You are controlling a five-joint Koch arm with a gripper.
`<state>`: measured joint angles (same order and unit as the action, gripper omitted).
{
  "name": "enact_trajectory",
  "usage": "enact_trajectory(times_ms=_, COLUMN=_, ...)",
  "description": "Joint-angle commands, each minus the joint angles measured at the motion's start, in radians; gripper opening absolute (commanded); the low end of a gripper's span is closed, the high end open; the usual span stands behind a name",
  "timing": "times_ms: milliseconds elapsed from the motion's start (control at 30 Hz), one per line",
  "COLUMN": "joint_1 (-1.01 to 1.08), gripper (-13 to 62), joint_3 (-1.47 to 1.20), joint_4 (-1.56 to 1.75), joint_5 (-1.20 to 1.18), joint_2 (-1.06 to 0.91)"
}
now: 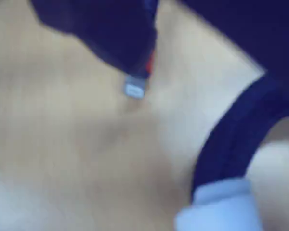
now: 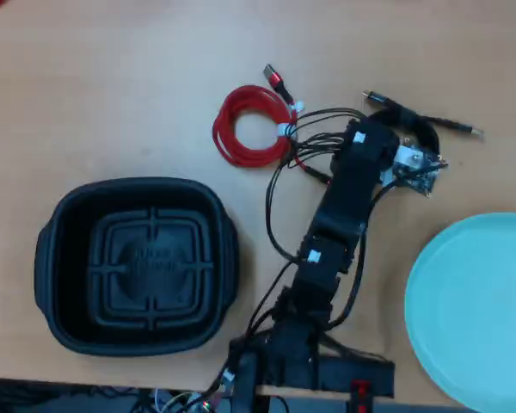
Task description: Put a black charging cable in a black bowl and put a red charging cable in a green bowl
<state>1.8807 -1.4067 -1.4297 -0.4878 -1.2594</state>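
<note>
In the overhead view the black charging cable (image 2: 449,125) lies right of centre, its coil partly hidden under my gripper (image 2: 402,153), with plug ends sticking out to the left and right. The jaws are hidden by the wrist, so I cannot tell if they hold it. The red charging cable (image 2: 249,127) lies coiled on the table to the left of the gripper. The black bowl (image 2: 60,258) stands empty at the left, and the green bowl (image 2: 477,301) stands empty at the right edge. The wrist view is blurred, showing a metal plug tip (image 1: 134,89) and a dark curved cable (image 1: 231,137).
The arm's base (image 2: 301,361) sits at the bottom edge, and its loose black wires (image 2: 279,198) loop over the wooden table (image 2: 112,86) between the red coil and the arm. A white blurred part (image 1: 221,207) fills the wrist view's lower right.
</note>
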Motion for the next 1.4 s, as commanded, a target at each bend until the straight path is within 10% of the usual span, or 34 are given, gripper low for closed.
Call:
enact_trajectory(times_ms=0, joint_1=0.014, gripper=56.7, joint_3=0.084, joint_4=-0.011, joint_5=-0.008, joint_2=0.020)
enact_trajectory(times_ms=1067, joint_1=0.052, gripper=56.3, joint_3=0.074, joint_4=-0.018, joint_5=-0.014, joint_2=0.207)
enact_trajectory(times_ms=1367, joint_1=0.049, gripper=19.6, joint_3=0.080, joint_4=-0.015, joint_5=-0.015, joint_2=0.207)
